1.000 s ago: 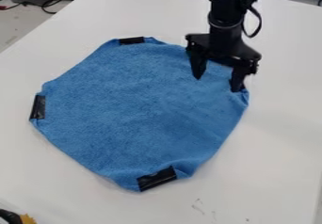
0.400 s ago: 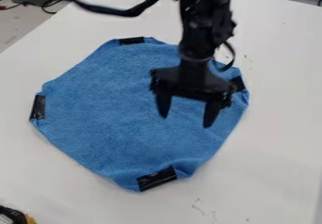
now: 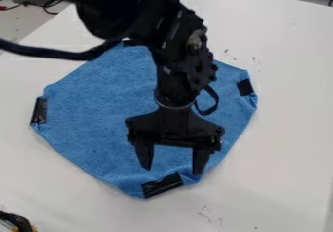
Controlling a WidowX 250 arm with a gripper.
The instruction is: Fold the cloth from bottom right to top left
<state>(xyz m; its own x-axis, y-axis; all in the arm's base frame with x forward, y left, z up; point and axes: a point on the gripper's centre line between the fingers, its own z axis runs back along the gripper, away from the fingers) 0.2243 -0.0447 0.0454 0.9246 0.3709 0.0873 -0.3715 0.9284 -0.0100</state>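
The gripper (image 3: pixel 172 170) hangs open over the lower part of the cloth, with its two fingers spread apart and nothing between them. Just below and between the fingertips is the black-taped bottom corner (image 3: pixel 162 185) of the blue cloth (image 3: pixel 98 124). The cloth lies flat and unfolded, with black tape on its left, right and top corners too. The arm covers part of the cloth's upper middle and most of the top tape.
The white table (image 3: pixel 280 104) extends around the cloth. A dark object with a yellow part (image 3: pixel 17 222) sits at the lower left edge. Dark cables (image 3: pixel 48 4) lie beyond the table at the upper left.
From the cloth's upper right, the gripper has moved down and left to just above the bottom corner, staying open. The cloth has not moved.
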